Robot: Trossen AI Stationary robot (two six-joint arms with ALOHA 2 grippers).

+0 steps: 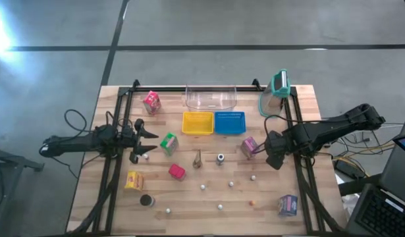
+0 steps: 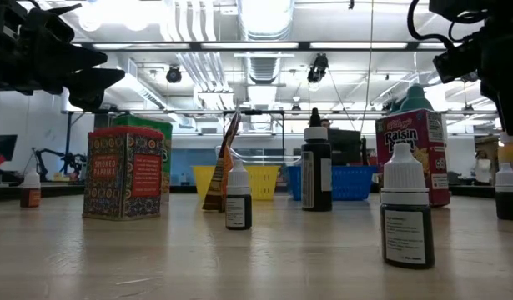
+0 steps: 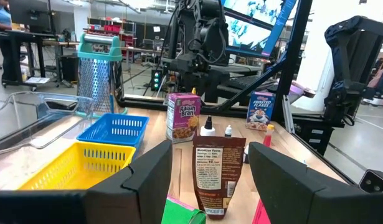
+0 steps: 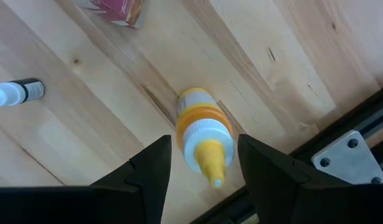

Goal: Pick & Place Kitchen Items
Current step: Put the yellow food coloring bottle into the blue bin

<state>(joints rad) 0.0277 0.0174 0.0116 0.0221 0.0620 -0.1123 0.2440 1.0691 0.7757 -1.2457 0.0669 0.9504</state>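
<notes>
The left gripper (image 1: 147,142) hangs open beside the green carton (image 1: 168,143). The right gripper (image 4: 200,165) poses open-jawed over a small yellow squeeze bottle with an orange label (image 4: 202,132) standing on the wooden table (image 4: 79,118) beside the metal frame rail (image 4: 340,134). The round bottle could tip over if the closing fingers knock it.
</notes>
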